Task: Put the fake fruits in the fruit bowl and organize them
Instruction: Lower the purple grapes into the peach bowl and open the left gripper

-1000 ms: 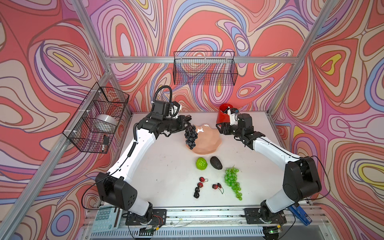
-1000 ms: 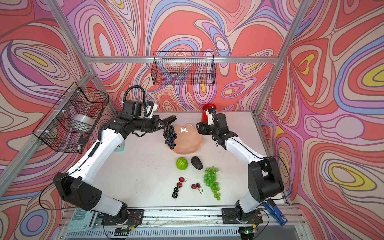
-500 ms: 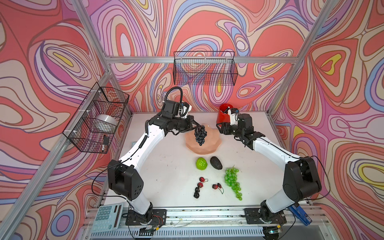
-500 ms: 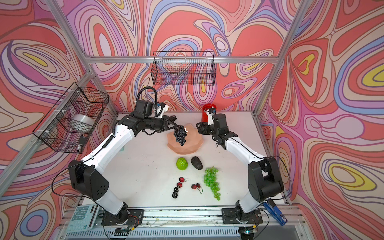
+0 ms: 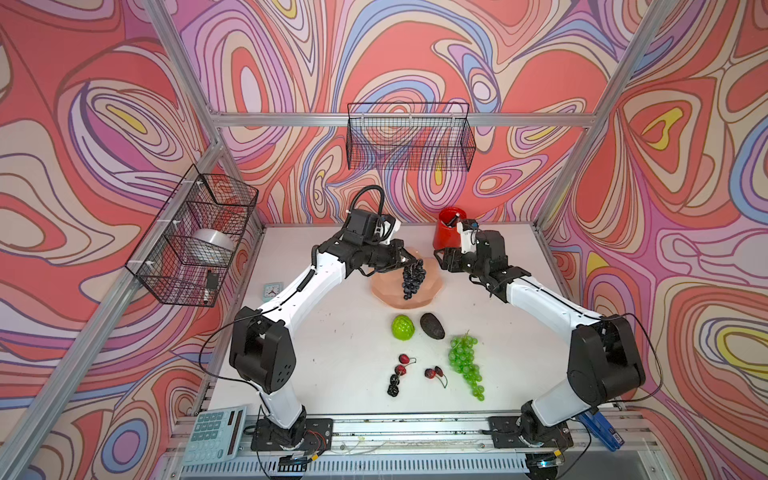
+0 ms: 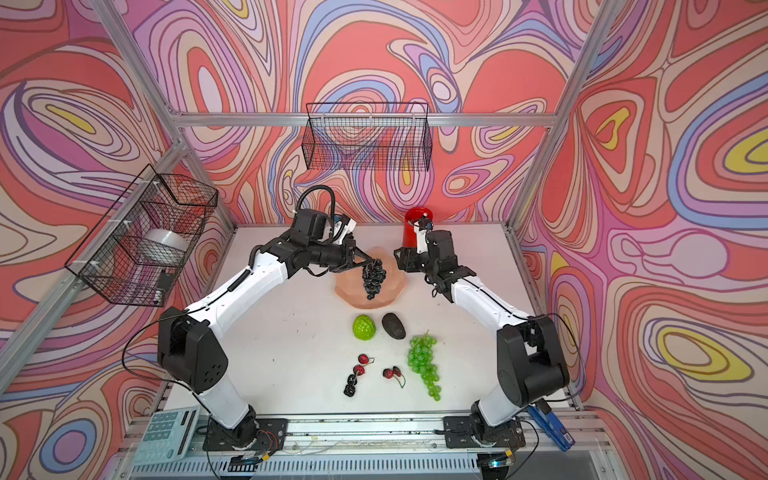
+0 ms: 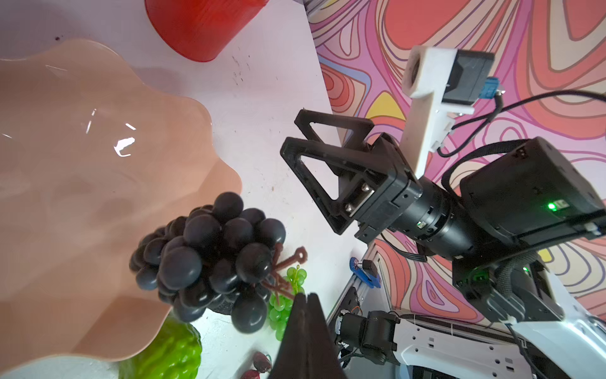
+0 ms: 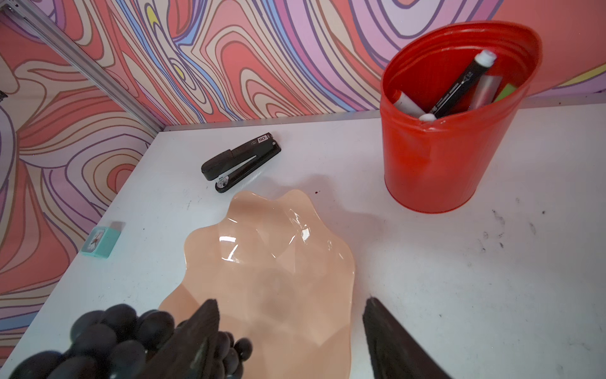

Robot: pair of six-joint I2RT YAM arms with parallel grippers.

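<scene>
- The left hand [image 5: 411, 262] is found clenched on the brown stem of the dark purple plastic grape bunch [image 5: 413, 277]. The bunch hangs free beneath it, over the wide, shallow, peach-pink glossy fruit bowl with the wavy rim [image 5: 380, 287].
- No contact between bunch and bowl is seen. In the left wrist view the bunch shows against the rim rather than the middle, so a shift toward the centre is advised before lowering.
- The bunch should be lowered until its lowest grapes rest on the bowl floor, and only then let go. A drop from height is judged likely to send it rolling over the shallow rim.
- Room should be left beside it for the other fruits.
- The right hand [image 5: 441, 259] is released and empty, just beside the bowl and near the red cylindrical cup [image 5: 446, 230]. It could be used to steady the bowl.
- Noted on the white table [image 5: 332, 332], outside the bowl:
  - a glossy lime-green round fruit [image 5: 403, 327]
  - a dark avocado [image 5: 432, 326]
  - a translucent green grape bunch [image 5: 465, 368]
  - red stemmed cherries [image 5: 434, 372]
  - small blackberries [image 5: 393, 384]
</scene>
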